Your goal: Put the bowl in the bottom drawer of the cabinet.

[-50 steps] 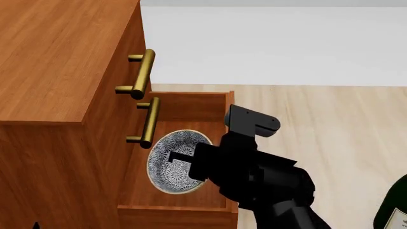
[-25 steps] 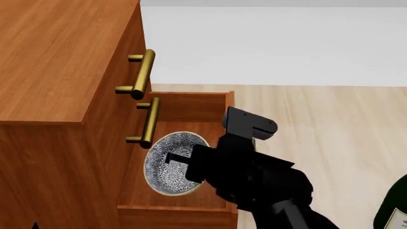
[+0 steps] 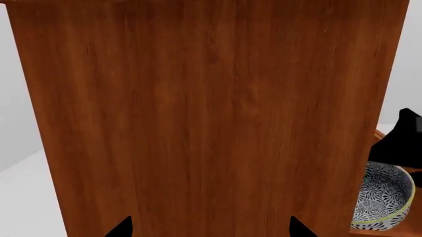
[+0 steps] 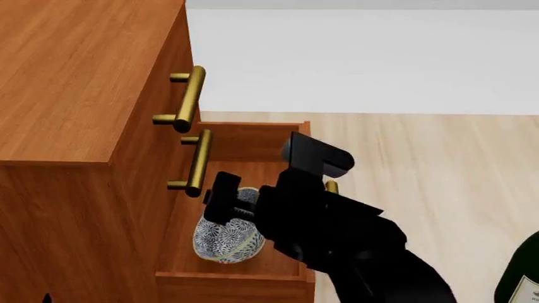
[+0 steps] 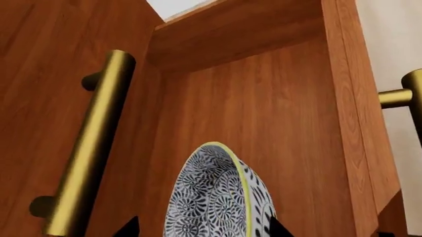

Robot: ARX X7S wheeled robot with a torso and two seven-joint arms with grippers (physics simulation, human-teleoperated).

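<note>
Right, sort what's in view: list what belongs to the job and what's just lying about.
Part of the job:
bowl
bottom drawer, pulled open
cabinet
right pincer, at the bowl over the drawer

Just there:
green bottle at the edge of the head view
top two drawers' brass handles

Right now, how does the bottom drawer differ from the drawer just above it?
The bottom drawer is pulled out with its wooden floor exposed; the drawer above sits flush in the cabinet. The bottom drawer holds the bowl, tilted in the right gripper; nothing of the drawer above's inside shows. The bottom drawer's handle is mostly hidden behind the arm, the upper drawer's handle shows fully. Both are reddish-brown wood with brass bar handles.
</note>
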